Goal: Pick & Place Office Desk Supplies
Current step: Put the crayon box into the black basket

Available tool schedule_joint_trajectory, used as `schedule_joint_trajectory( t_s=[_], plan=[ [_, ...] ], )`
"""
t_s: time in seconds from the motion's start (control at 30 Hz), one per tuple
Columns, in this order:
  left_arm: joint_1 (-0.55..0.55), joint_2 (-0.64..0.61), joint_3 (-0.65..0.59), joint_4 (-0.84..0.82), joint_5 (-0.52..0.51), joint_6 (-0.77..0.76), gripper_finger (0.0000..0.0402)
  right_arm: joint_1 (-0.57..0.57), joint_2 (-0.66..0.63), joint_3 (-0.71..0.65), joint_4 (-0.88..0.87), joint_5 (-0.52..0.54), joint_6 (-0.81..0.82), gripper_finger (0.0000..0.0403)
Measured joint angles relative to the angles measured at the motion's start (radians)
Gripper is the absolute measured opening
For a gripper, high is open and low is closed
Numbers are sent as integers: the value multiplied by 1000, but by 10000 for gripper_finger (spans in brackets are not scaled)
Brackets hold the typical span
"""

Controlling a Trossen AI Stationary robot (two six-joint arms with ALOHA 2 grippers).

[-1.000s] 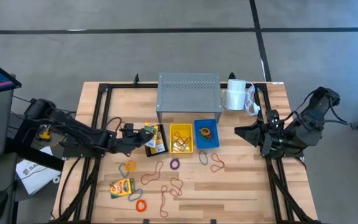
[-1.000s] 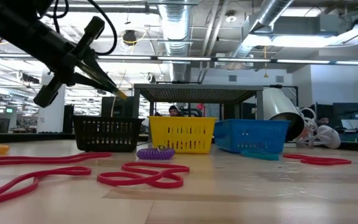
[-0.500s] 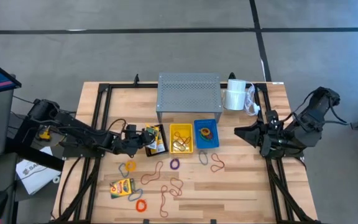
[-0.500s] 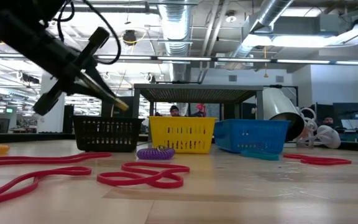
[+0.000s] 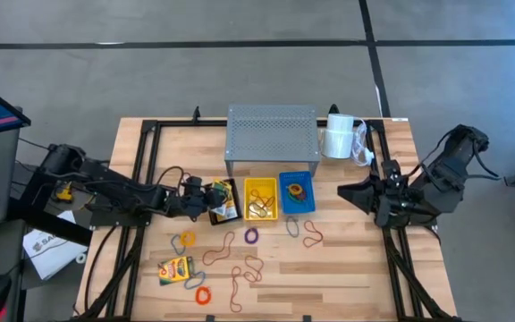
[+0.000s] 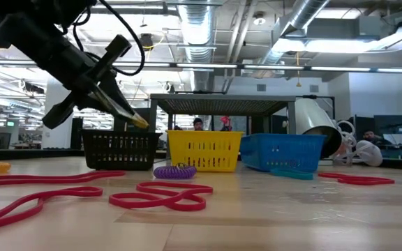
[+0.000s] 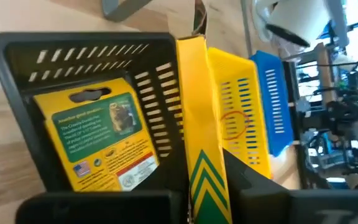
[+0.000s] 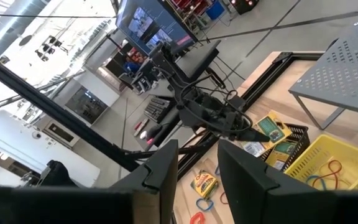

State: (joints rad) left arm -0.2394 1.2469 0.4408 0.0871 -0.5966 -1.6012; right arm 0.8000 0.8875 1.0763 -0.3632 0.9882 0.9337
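Note:
My left gripper (image 5: 202, 195) is shut on a yellow-and-green crayon box (image 7: 197, 106) and hangs just over the black basket (image 5: 224, 200), seen in the low view as the black basket (image 6: 121, 150). A second crayon box (image 7: 101, 140) lies flat in that basket. A third crayon box (image 5: 175, 268) lies on the table at the near left. Rubber bands (image 5: 244, 268) in several colours lie flat on the wood. My right gripper (image 5: 351, 192) is raised at the table's right side. It is open, with nothing between its fingers (image 8: 166, 168). My left gripper pinches the crayon box between its two fingers, on the broad faces near its back end (image 7: 202, 177). The fingers slant down from the table's left. The box juts forward past the fingertips (image 6: 139, 122), turned on edge and clear of the basket.
A yellow basket (image 5: 260, 198) and a blue basket (image 5: 296, 192), both with bands in them, stand right of the black one. Behind them are the grey perforated riser (image 5: 272, 134) and a white roll (image 5: 336, 139). Black frame rails (image 5: 141, 179) run along both table sides.
My left gripper has sunk toward the black basket. It has rolled about its own axis with the crayon box, whose front tip now points lower. My right gripper has kept still.

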Motion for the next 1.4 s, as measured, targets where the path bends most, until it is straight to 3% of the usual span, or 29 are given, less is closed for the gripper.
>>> schedule_joint_trajectory(
  t_s=[0.47,0.87,1.1,1.4],
  plan=[
    [0,91,3,43,68,-1,26,5,0,0,-3,0,0,111],
    [5,92,3,44,82,0,27,5,0,0,-3,0,-2,111],
    [22,92,4,46,159,0,60,5,0,0,-3,0,-2,111],
    [50,92,3,57,168,0,119,5,0,0,-3,0,-2,111]
  ],
)
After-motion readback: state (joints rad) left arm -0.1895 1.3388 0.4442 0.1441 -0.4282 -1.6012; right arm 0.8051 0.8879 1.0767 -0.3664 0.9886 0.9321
